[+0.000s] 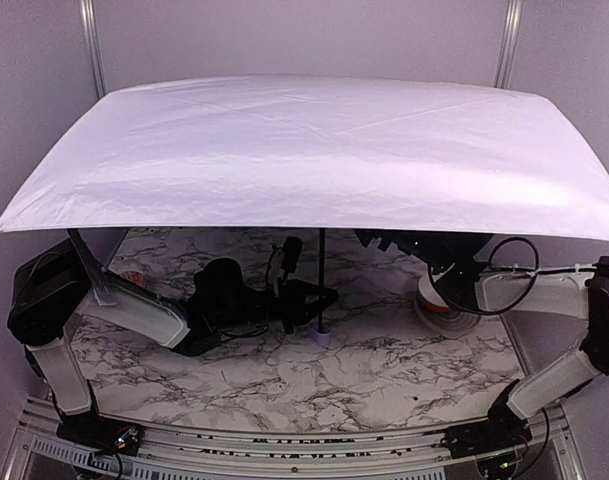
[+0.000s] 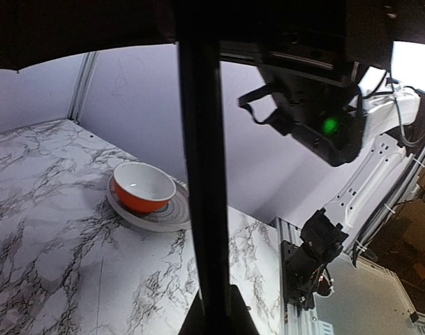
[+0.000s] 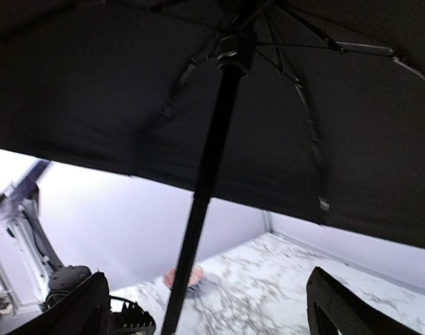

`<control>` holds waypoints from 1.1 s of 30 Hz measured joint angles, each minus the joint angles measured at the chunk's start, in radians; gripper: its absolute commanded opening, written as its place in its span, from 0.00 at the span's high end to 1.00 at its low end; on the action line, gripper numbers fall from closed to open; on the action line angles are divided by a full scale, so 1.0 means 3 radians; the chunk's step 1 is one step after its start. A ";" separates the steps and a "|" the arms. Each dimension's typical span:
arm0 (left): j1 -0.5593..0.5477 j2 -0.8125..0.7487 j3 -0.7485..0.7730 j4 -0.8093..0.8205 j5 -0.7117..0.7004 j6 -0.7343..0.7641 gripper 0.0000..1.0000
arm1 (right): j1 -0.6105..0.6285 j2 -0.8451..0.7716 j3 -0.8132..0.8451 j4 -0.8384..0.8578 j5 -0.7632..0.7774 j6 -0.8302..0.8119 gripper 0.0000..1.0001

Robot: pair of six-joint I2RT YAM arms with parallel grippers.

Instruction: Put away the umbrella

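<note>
The left gripper (image 1: 322,299) clamps the umbrella (image 1: 304,150) by its shaft at centre frame, so the right gripper (image 3: 212,307) (jaws wide) should close squarely higher up.

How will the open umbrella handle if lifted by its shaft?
The umbrella is probably top-heavy: wide canopy on thin shaft, apt to tip or swing. Likely light but catches air. Shaft looks smooth; may twist in the left gripper.

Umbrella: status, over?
Left pincer shut on umbrella shaft. Right pincer open, gripping nothing. Canopy fully spread, shaft upright. Orange-and-white bowl nearby, clear of shaft.
</note>
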 measured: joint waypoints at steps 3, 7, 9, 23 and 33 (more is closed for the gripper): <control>-0.0019 -0.0038 -0.0017 0.0089 0.0045 -0.0050 1.00 | -0.0169 0.0296 0.0155 0.0518 -0.0304 0.0375 0.10; -0.0042 -0.0053 -0.0034 0.0134 0.0050 -0.0098 1.00 | -0.0275 0.0676 0.0500 0.1034 -0.0504 0.0800 0.14; -0.0056 -0.0053 -0.0041 0.0132 0.0045 -0.0113 1.00 | -0.0280 0.0813 0.0716 0.1129 -0.0524 0.0914 0.15; -0.0097 -0.0053 -0.0034 -0.0065 -0.0148 -0.0032 1.00 | -0.0216 0.1148 0.1528 0.0682 -0.0271 0.0935 0.27; -0.0097 -0.0053 -0.0027 -0.0090 -0.0229 -0.0004 1.00 | -0.0186 0.1293 0.1672 0.0566 -0.0131 0.1026 0.24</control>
